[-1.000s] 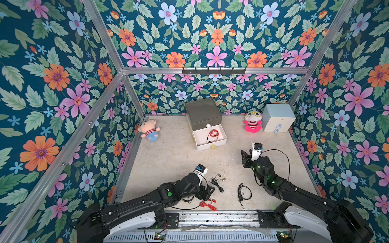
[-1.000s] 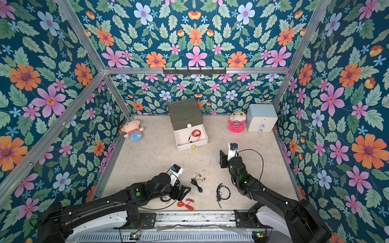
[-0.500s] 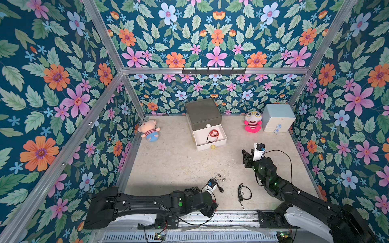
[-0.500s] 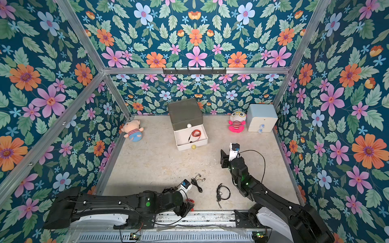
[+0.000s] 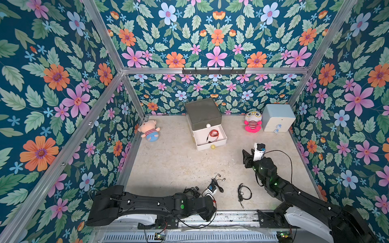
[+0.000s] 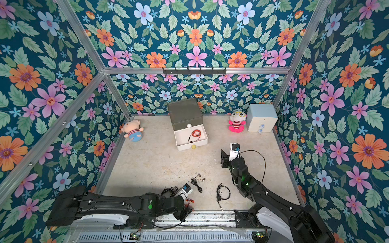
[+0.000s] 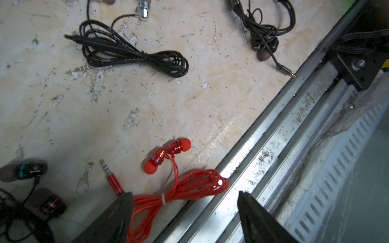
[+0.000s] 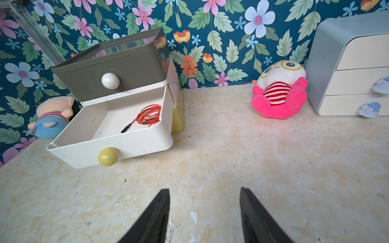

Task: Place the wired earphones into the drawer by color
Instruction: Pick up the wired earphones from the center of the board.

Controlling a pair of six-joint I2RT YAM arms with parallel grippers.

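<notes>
the left hand (image 7: 184, 193) hangs low at the near edge of the worktop (image 7: 147, 101), its fingers spread wide on either side of the red earphones (image 7: 200, 183), not closed on them. a black earphone coil (image 7: 130, 54) lies just farther in. the right hand (image 8: 204, 189), well to the right, has its fingers partly apart and empty, and faces the open white drawer (image 8: 134, 145), where another red earphone coil (image 8: 148, 115) lies.

No legible text, label, brand, number or sign in any view, none on the wired earphones (image 7: 197, 184), drawer (image 8: 134, 147), pink plush toy (image 8: 277, 105)
</notes>
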